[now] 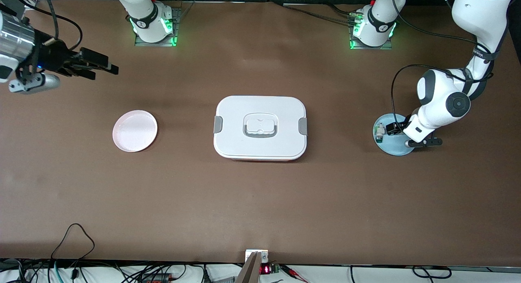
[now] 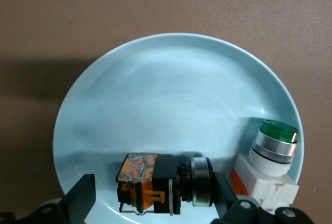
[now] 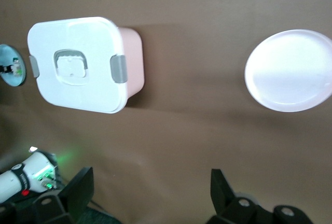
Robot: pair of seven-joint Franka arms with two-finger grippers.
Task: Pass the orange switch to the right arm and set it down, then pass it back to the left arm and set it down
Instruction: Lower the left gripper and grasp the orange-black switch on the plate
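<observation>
The orange switch [image 2: 155, 182], a black body with an orange end and a silver ring, lies on its side on the light blue plate [image 2: 171, 79]. My left gripper [image 2: 153, 198] is down at the plate and open, one finger on each side of the switch. One finger stands clear of the orange end; the other is close by the silver ring. In the front view the left gripper [image 1: 391, 128] sits low over that plate [image 1: 397, 148] and hides the orange switch. My right gripper [image 1: 101, 69] waits open and empty, high over the right arm's end of the table. The white box [image 1: 236, 112] sits mid-table.
A white-and-green switch [image 2: 270, 156] lies on its side on the same blue plate beside the orange one. A pink plate [image 1: 134, 130] lies between the box and the right arm's end. The right wrist view shows the box [image 3: 78, 63] and pink plate [image 3: 290, 71].
</observation>
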